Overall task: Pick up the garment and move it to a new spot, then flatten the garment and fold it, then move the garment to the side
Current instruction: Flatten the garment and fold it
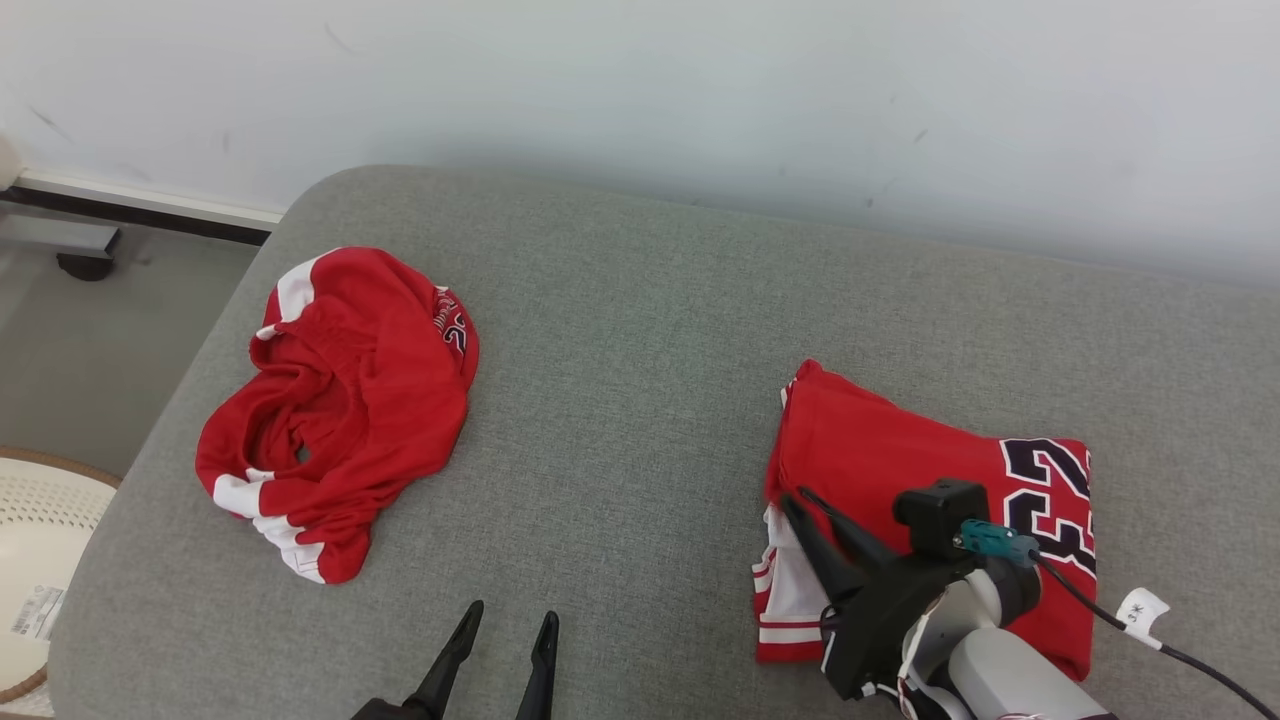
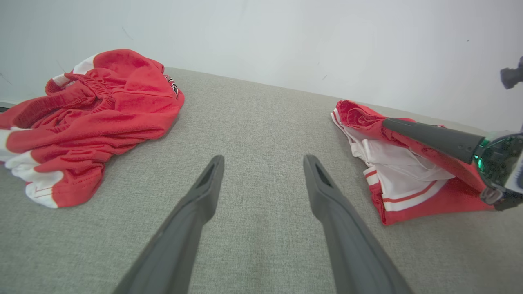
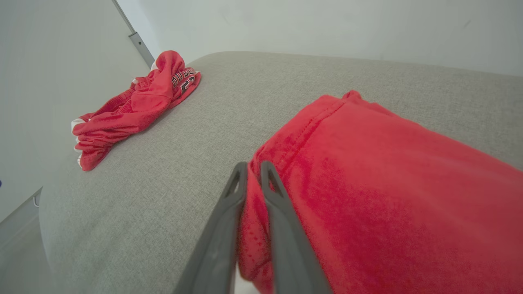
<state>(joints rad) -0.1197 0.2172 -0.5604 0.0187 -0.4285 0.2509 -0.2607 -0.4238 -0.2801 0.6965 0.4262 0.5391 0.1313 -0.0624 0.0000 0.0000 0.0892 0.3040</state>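
Near the front of the grey cushion [image 1: 620, 400], the left gripper [image 1: 512, 612] is held spread over bare fabric. The right gripper [image 1: 797, 497] is pinched on the edge of the folded garment [image 1: 900, 450], laid at the right. Farther left a crumpled garment [image 1: 350, 400] is seen, then floor [image 1: 80, 340] and white wall [image 1: 700, 90].

Left claw [image 1: 511, 612] spread wide, low; right claw [image 1: 797, 495] pinched tight on garment [image 1: 880, 450] edge.

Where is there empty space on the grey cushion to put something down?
The biggest bare patch is the middle of the grey cushion, between the crumpled red garment and the folded red garment, ahead of the open left gripper. A strip runs along the wall. Crowded at the right, where the right gripper pinches the folded red garment.
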